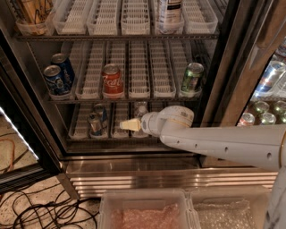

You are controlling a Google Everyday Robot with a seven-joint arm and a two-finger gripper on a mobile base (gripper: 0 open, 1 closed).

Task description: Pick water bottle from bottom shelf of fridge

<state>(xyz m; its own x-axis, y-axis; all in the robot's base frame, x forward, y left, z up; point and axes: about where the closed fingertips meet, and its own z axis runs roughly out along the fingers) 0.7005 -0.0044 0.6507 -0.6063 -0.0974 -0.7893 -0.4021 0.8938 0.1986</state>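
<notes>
From my seat I see the fridge (222, 67) standing open, its ribbed steel base (156, 180) running below the racks. The arm (223, 143) reaches in from the right at the height of the bottom shelf (79, 130), and the pincer (125, 125) points left in front of the middle lane trays. I cannot tell whether the pincer is open or closed (it shows only as a pale cream wedge).

The water bottle (140, 109) stands upright in a middle lane of the bottom shelf, behind the pincer's base, right of its tip. Its lower part is hidden by the wrist, so I cannot say whether the two touch. To its left on the same rack stand two silver-blue cans (96, 120), one behind the other.

On the rack above are two blue cans (58, 75) at the left, a red can (112, 80) in the middle and a green can (192, 77) at the right. A big white-labelled bottle (169, 13) sits on the top rack. Black cables (40, 210) lie on the floor at lower left, and clear bins (143, 210) fill the bottom edge.
</notes>
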